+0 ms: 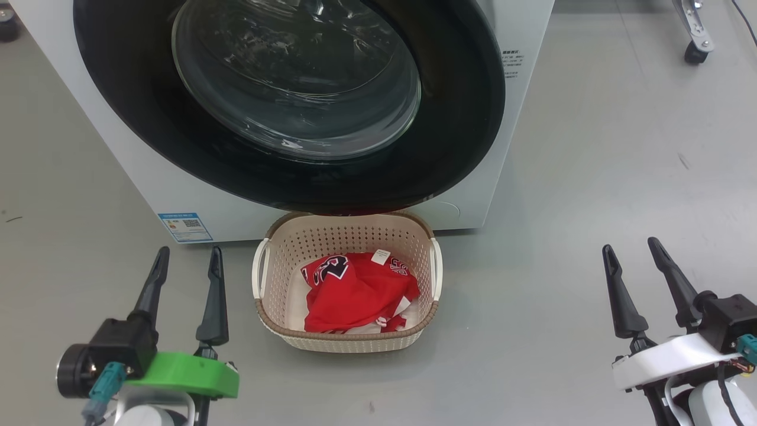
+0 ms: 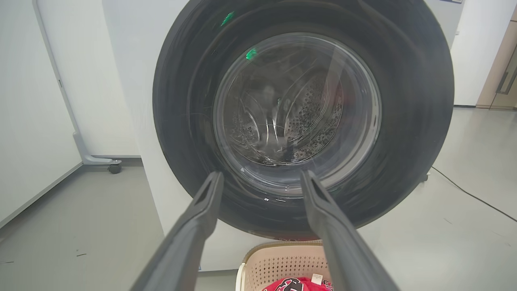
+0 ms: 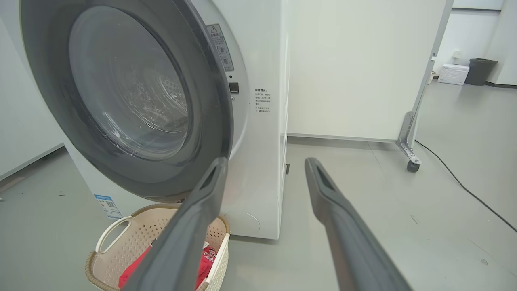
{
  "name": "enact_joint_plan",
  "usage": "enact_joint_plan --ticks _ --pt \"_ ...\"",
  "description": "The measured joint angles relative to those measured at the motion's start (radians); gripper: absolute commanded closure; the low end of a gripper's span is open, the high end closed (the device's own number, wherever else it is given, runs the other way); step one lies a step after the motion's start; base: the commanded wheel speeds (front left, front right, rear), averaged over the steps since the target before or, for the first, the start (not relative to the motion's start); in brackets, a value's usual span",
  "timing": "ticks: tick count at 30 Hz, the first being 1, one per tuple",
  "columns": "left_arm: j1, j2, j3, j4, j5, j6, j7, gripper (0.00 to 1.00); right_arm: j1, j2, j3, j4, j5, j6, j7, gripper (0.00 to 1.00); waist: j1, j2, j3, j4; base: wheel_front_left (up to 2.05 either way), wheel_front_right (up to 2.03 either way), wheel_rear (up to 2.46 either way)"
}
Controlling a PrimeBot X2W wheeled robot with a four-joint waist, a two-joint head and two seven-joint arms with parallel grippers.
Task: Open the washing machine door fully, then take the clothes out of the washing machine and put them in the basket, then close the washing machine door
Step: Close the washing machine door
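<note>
Clothes, a red garment with black-and-white lettering and a small white tag, lie crumpled inside the basket, touching neither gripper. The basket stands on the grey floor. Its far rim is tucked just under the lower edge of the washing machine door. Behind the basket rises the white washing machine, and the round black door stands ajar, its right side swung out from the front, the steel drum showing dimly through the glass. A blue label sits on the machine's lower corner, just left of the basket's far end.

The left gripper, on a green bracket, hangs low near the basket's left side. Its fingers point toward the machine, and its jaws are spread wide and hold nothing. In the left wrist view they frame the door's window, with the basket's rim between them at the bottom edge.

The right gripper, on a white bracket, is well apart from the basket on its right. It also points toward the machine, leaning slightly toward the basket's side. Its jaws stand wide apart and empty. In the right wrist view one finger crosses in front of the basket, and the other lies over bare floor.
</note>
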State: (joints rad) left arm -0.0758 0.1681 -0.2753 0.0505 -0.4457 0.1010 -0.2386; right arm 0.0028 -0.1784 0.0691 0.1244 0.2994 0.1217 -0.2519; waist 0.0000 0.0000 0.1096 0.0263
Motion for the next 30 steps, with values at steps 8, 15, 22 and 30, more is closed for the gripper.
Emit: enact_joint_plan --ticks 8,15,22,30 --pt "0.049 -0.029 -0.008 0.002 0.035 0.008 0.000 0.00 0.030 0.014 0.005 0.000 -0.003 -0.001 0.000 0.00 0.0000 0.0000 -0.011 0.004 0.00 0.00 0.00" --pt "0.061 -0.035 0.006 -0.003 0.059 0.010 0.009 0.00 0.030 0.017 0.010 -0.006 -0.011 -0.001 0.000 0.00 0.0000 0.0000 -0.010 0.005 0.00 0.00 0.00" --pt "0.071 -0.058 0.019 -0.021 0.079 0.016 0.014 0.00 0.033 0.017 0.010 -0.007 -0.011 -0.001 0.000 0.00 0.0000 0.0000 -0.008 0.006 0.00 0.00 0.00" --pt "0.083 -0.070 0.027 -0.029 0.102 0.018 0.023 0.00 0.041 0.017 0.007 -0.013 -0.011 -0.001 0.000 0.00 0.0000 0.0000 -0.008 0.009 0.00 0.00 0.00"
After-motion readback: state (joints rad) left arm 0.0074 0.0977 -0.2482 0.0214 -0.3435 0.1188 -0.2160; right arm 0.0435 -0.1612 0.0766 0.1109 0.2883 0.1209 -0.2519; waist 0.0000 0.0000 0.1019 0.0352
